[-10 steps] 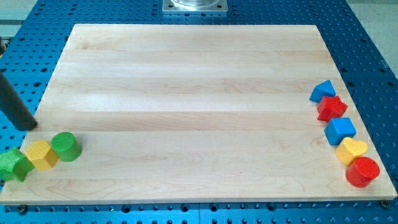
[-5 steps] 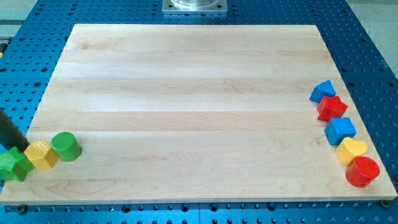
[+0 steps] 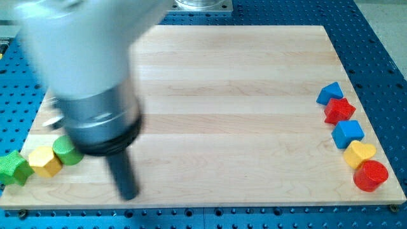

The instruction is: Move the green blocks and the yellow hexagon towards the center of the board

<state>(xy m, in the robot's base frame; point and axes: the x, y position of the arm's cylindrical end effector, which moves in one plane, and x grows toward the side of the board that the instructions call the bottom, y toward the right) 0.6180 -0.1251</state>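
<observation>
A green star block (image 3: 13,168), a yellow hexagon (image 3: 44,161) and a green cylinder (image 3: 65,151) sit in a row touching each other at the board's bottom left corner. The green cylinder is partly hidden by the arm. My arm is a large blurred grey body at the view's upper left. My tip (image 3: 129,194) is near the board's bottom edge, to the right of the green cylinder and apart from it.
At the board's right edge stand a blue triangular block (image 3: 329,93), a red star (image 3: 339,111), a blue cube (image 3: 348,133), a yellow heart (image 3: 359,153) and a red cylinder (image 3: 371,175). The wooden board (image 3: 222,95) lies on a blue perforated table.
The arm swung in from the view's left edge to over the board's left part; my tip went from just behind the green star and yellow hexagon to right of the green cylinder. The blocks barely moved.
</observation>
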